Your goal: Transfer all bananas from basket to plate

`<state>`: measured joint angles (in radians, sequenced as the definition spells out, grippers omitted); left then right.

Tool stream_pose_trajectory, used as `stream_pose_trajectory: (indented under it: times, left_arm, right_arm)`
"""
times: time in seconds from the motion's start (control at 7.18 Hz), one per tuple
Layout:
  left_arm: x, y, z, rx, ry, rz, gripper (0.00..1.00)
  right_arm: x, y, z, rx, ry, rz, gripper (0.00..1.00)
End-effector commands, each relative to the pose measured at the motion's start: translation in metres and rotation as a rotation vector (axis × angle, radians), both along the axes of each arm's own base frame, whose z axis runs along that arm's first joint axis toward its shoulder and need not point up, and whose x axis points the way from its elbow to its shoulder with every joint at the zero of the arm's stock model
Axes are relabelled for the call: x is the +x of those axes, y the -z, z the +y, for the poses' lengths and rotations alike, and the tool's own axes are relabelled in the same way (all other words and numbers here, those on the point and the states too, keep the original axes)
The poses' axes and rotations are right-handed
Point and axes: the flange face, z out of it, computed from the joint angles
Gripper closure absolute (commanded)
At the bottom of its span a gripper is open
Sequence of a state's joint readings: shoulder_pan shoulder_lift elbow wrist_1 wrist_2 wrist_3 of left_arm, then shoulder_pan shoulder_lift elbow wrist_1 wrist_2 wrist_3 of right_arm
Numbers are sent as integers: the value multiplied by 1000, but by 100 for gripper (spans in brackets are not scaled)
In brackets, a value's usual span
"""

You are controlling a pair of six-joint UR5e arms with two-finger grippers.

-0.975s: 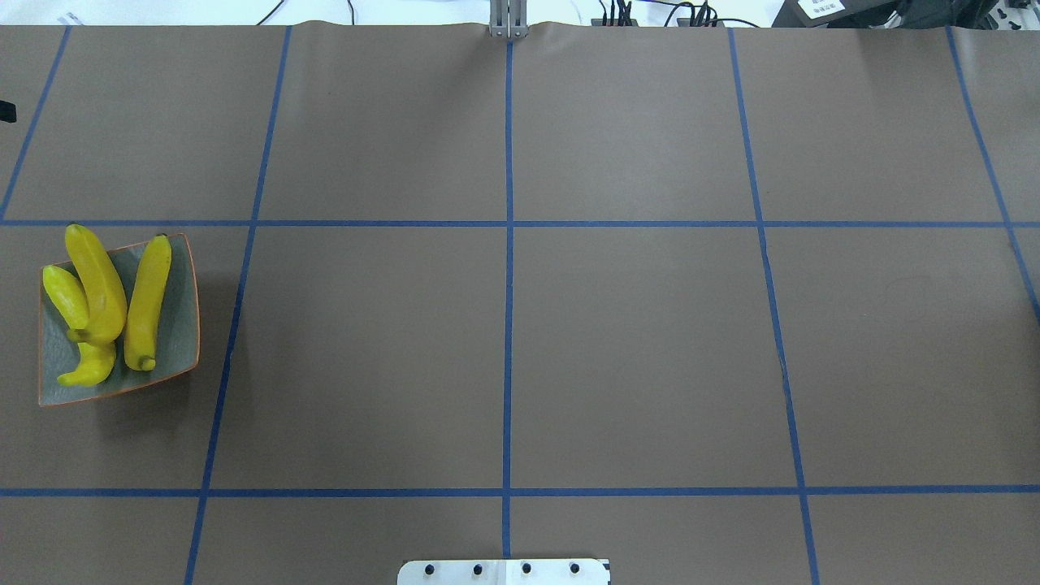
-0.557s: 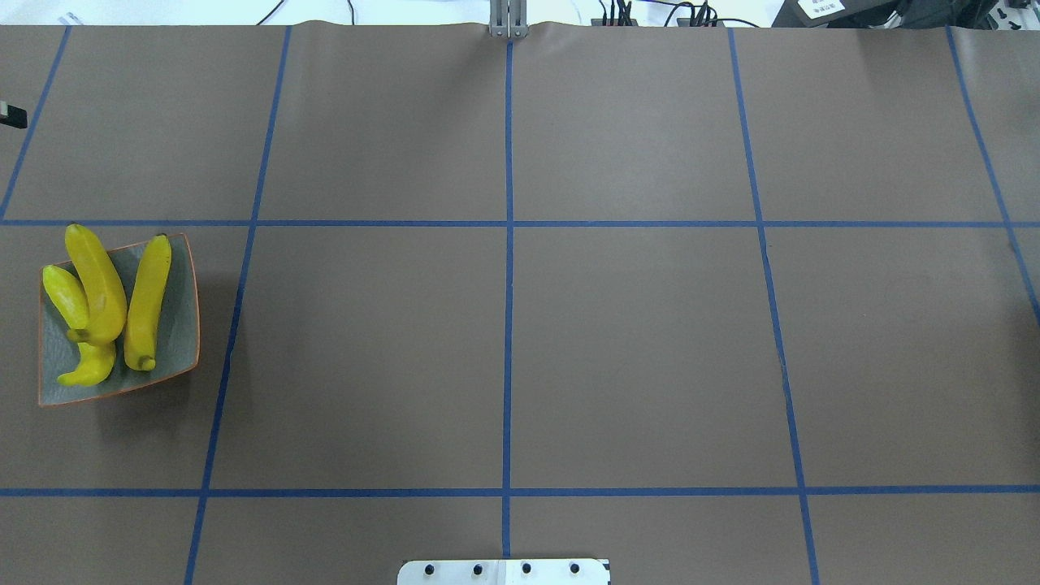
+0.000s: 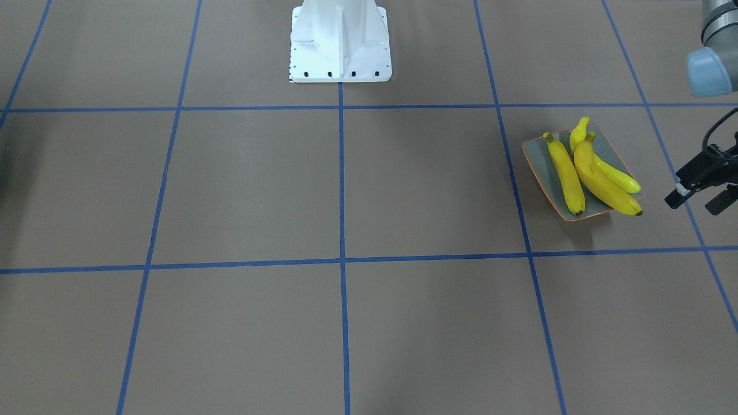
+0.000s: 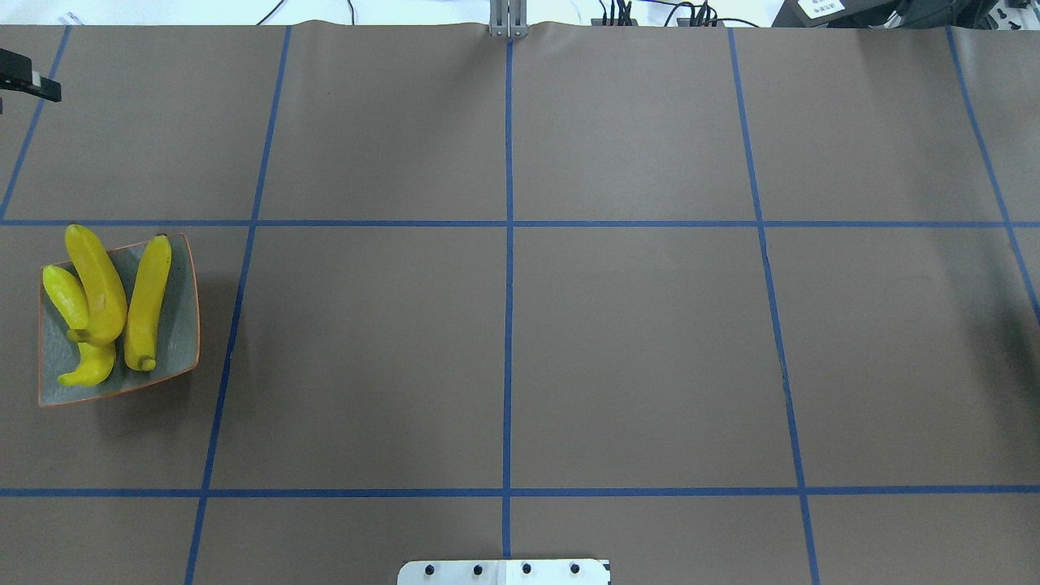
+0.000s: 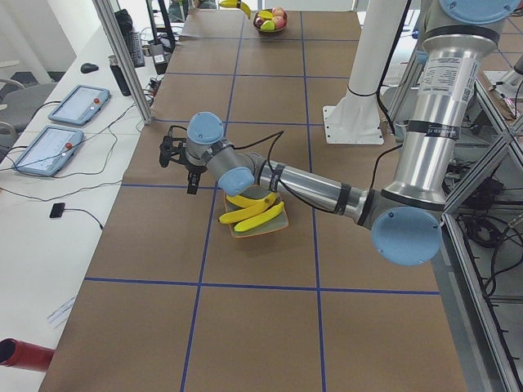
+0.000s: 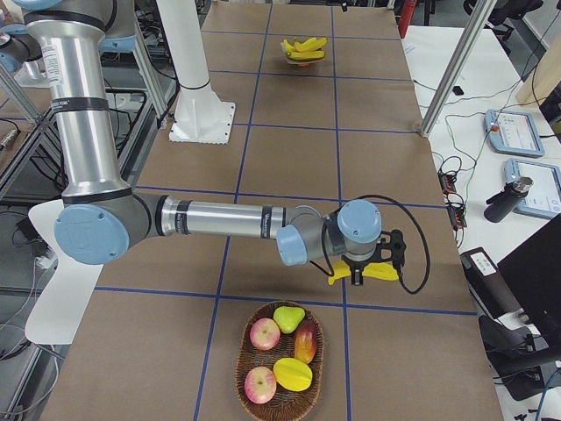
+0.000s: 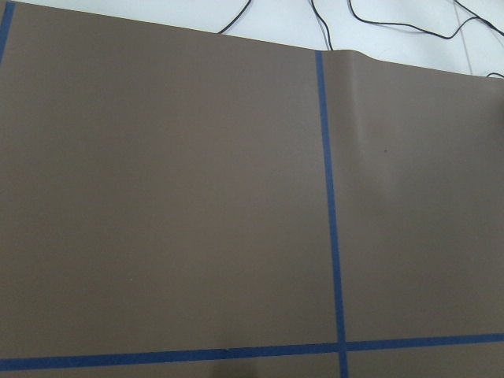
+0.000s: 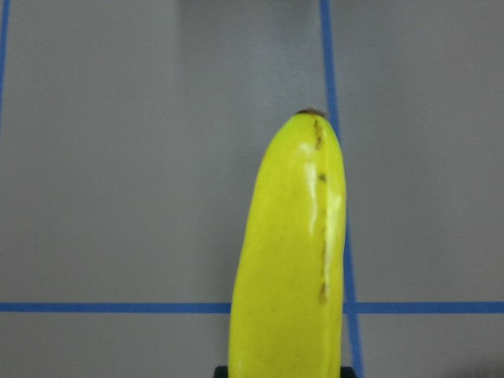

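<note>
Overhead, bananas (image 4: pixel 101 301) piled on plate (image 4: pixel 177 345) (another banana (image 8: pixel 291 260) fills right wrist view)

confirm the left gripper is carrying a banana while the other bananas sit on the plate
No, the side is wrong. The left gripper is open and empty beside the plate. It is the right gripper that carries a banana, as the right wrist view and the exterior right view show. The other bananas do sit on the plate.
</note>
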<state>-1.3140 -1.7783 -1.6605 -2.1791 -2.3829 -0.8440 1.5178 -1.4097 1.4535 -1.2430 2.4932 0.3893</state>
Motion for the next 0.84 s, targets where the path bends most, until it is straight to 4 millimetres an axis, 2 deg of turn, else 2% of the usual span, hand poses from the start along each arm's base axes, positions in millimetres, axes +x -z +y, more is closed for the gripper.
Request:
stream_pose_trajectory:
  times: [0.0, 0.14, 0.28, 0.42, 0.56, 0.7]
  left_arm:
    - [35, 30, -7, 21, -40, 28, 1]
    - [60, 43, -5, 47, -82, 37, 0]
    - [79, 59, -3, 61, -107, 51, 0]
    - [103, 81, -3, 89, -142, 66, 0]
    - [132, 103, 3, 96, -176, 96, 0]
    - [151, 118, 12, 55, -165, 171, 0]
  right_arm:
    - [-88, 78, -27, -51, 24, -64, 100]
    - [-128, 114, -32, -62, 44, -88, 100]
    - [-178, 158, -22, -68, 78, -121, 100]
    - [-209, 199, -17, -63, 96, -151, 100]
    - [-247, 243, -4, -57, 126, -184, 100]
    - [-269, 282, 6, -71, 96, -205, 100]
